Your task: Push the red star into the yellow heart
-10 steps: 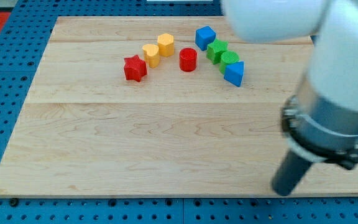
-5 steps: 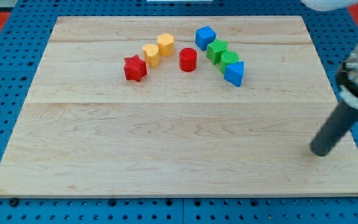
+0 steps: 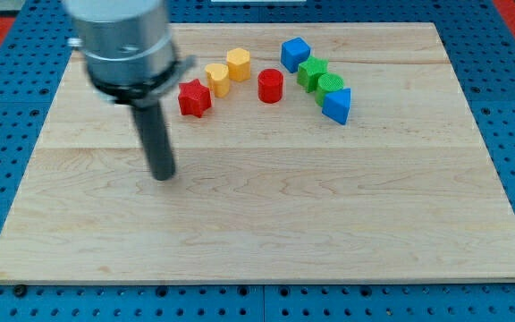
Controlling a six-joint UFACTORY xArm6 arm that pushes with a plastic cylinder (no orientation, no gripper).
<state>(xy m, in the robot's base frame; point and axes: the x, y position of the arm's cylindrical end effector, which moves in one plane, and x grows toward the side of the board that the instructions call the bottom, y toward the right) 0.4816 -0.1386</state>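
The red star (image 3: 194, 97) lies on the wooden board (image 3: 266, 215) towards the view's top left. The yellow heart (image 3: 217, 79) sits just to its upper right, close to it with a small gap. My tip (image 3: 163, 174) rests on the board below and to the left of the red star, well apart from it. The arm's grey body rises above the tip towards the view's top left.
A yellow hexagon (image 3: 238, 63) sits right of the heart. A red cylinder (image 3: 270, 86) stands further right. A blue cube (image 3: 295, 54), a green block (image 3: 312, 72), a green cylinder (image 3: 331, 88) and a blue triangle (image 3: 336, 105) form a line at the top right.
My tip has swept from the board's bottom right corner across to the left, ending below and left of the red star. No block has moved.
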